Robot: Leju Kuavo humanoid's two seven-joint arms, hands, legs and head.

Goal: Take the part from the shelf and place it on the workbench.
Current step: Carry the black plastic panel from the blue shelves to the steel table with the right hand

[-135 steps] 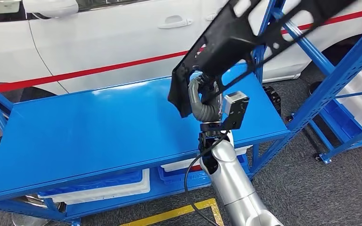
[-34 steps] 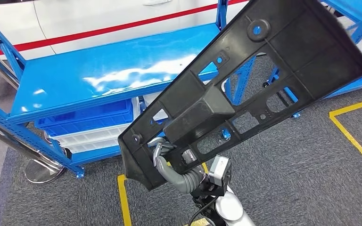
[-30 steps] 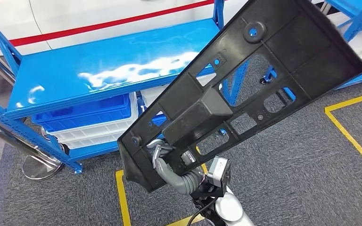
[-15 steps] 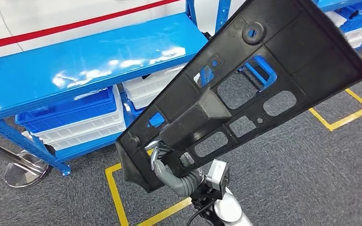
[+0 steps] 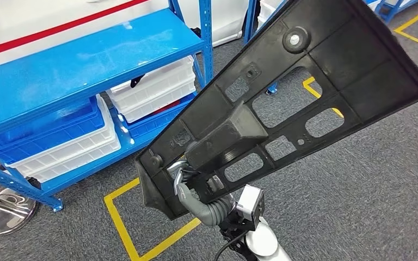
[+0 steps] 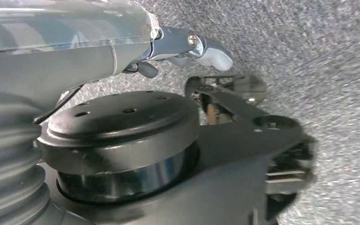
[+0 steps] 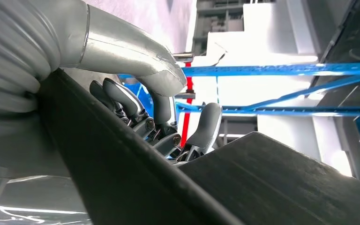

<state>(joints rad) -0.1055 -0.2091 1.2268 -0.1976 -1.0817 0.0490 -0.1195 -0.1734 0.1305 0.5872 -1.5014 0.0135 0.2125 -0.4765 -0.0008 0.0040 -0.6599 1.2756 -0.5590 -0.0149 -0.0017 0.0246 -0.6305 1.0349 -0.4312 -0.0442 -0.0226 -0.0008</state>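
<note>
Head view: right robot hand w/ fingers round black part (left's state unclear).

A blue metal rack stands at the far left, its lower level packed with white bins and blue bins side by side. Yellow tape lines mark the grey carpet floor near the rack's foot. A round chrome stand base sits at the near left.
</note>
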